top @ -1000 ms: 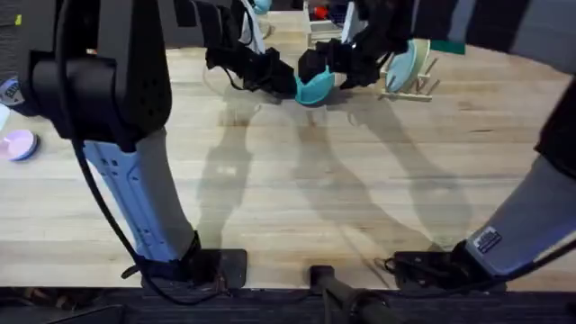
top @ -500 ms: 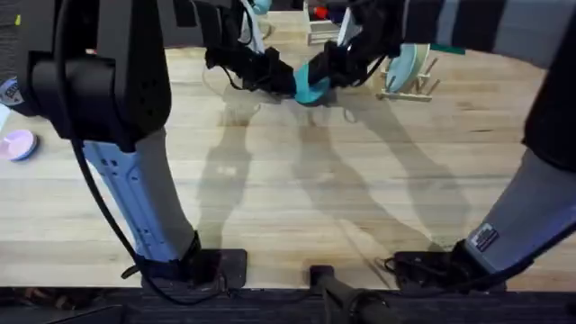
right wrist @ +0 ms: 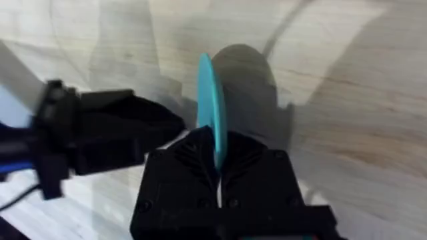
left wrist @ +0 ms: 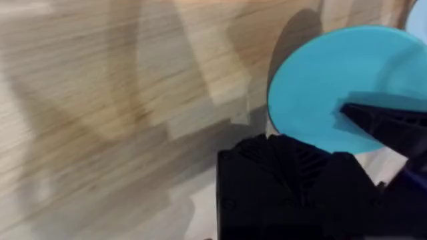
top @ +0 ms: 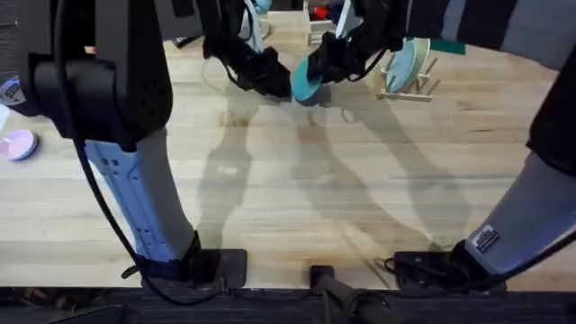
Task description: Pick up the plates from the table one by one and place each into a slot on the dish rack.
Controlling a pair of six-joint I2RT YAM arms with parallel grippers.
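Near the worktop's (top: pixel 297 189) far edge, around its middle, the right end effector (right wrist: pixel 217 157) is clamped on the rim of the turquoise plate (right wrist: pixel 207 93), held edge-up above the wood. The left end effector (top: pixel 270 76) sits just beside it; it is shut. The plate looks light, stiff and slick, so a rim pinch seems right. Farther right, the dish rack (top: pixel 409 85) holds a pale plate (top: pixel 402 65).

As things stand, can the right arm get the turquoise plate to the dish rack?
Probably yes: the right gripper is shut on the turquoise plate, and the dish rack stands just beside it, holding one plate.
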